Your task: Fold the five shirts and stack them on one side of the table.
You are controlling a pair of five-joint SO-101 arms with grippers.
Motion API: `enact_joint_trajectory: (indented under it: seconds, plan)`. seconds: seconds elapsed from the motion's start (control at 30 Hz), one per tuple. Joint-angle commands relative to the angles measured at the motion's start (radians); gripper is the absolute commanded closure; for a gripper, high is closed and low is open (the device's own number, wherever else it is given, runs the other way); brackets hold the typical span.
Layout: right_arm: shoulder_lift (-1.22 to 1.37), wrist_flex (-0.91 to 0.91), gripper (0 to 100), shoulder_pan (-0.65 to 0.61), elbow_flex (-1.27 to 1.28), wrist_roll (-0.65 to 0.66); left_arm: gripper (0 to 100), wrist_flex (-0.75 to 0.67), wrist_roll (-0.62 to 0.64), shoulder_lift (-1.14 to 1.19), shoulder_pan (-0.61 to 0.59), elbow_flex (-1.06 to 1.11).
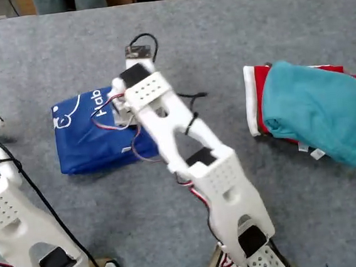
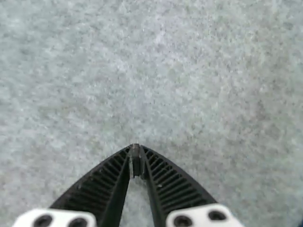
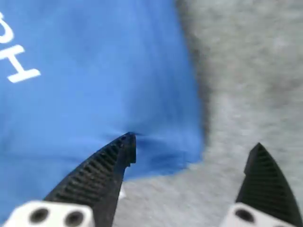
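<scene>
Left arm sits at the table's left edge. left gripper (image 2: 135, 161) is clenched, tips meeting, nothing between them. Bare grey table (image 1: 219, 35) is under it, well apart from any shirt.

Left of centre: blue shirt (image 1: 87, 136), folded into a rough rectangle, white print facing up, lying flat on the table.

The right arm reaches from the near edge diagonally over the shirt's right side. right gripper (image 3: 193, 149) is spread wide, holding nothing. One finger (image 3: 120, 151) is down on the blue fabric just inside its edge, with a small crease at the tip. The other finger (image 3: 258, 165) is over bare table just beside the shirt, so the shirt's edge runs between the two fingers. Can't tell if that second tip touches the table.

Right side: a stack with the teal shirt (image 1: 320, 107) on top, loosely folded and bulging. Under it is the red shirt (image 1: 262, 81), and a white shirt (image 1: 251, 104) shows at the stack's left edge. The stack is well apart from the blue shirt and both grippers.
</scene>
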Motion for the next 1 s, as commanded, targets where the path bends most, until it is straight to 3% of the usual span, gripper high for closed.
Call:
enact_joint_trajectory:
  seconds: [0.0,0.37,0.47,0.67,0.97]
  plan:
    - [0.101,-0.008,61.6,-0.035,-0.188,-0.075,97,-0.008,0.008,-0.009,-0.012,-0.061]
    - [0.532,0.127,62.2,-0.034,-0.7,-0.12,97,-0.008,0.008,-0.009,-0.012,-0.061]
    - [0.578,0.181,70.1,-0.034,-0.76,-0.141,97,-0.008,0.008,-0.009,-0.012,-0.061]
    - [0.579,0.18,98.6,-0.034,-0.771,-0.048,97,-0.008,0.008,-0.009,-0.012,-0.061]
    - [0.499,0.181,98.5,0.017,-0.797,0.012,97,-0.008,0.008,-0.009,-0.012,-0.061]
